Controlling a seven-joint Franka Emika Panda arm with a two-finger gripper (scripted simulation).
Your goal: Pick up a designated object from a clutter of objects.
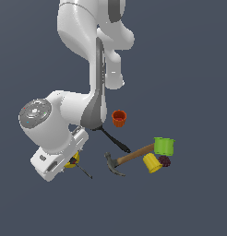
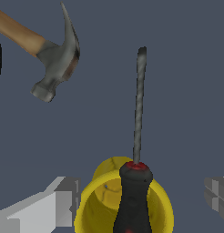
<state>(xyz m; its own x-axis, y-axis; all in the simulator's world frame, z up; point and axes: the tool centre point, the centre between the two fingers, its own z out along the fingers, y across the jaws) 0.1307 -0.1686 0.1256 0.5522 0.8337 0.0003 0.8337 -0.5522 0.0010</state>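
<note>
The screwdriver (image 2: 133,200) has a thick black-and-red handle and a long thin dark shaft (image 2: 139,104). It lies with its handle over a yellow cup (image 2: 98,200) that stands upright. My gripper (image 2: 141,195) is open, with one grey finger (image 2: 63,200) on each side of the handle and not touching it. In the exterior view the gripper (image 1: 71,161) is low over the floor at the left, and the screwdriver's shaft (image 1: 84,172) pokes out below it, with the yellow cup (image 1: 75,159) partly hidden behind the hand.
A wooden-handled hammer (image 1: 127,158) lies to the exterior view's right of the gripper, its head (image 2: 57,63) near the screwdriver tip. A black spatula (image 1: 114,139), an orange cup (image 1: 119,118), a green cup (image 1: 164,145), another yellow cup (image 1: 152,162) and a dark purple fruit (image 1: 164,161) lie beyond.
</note>
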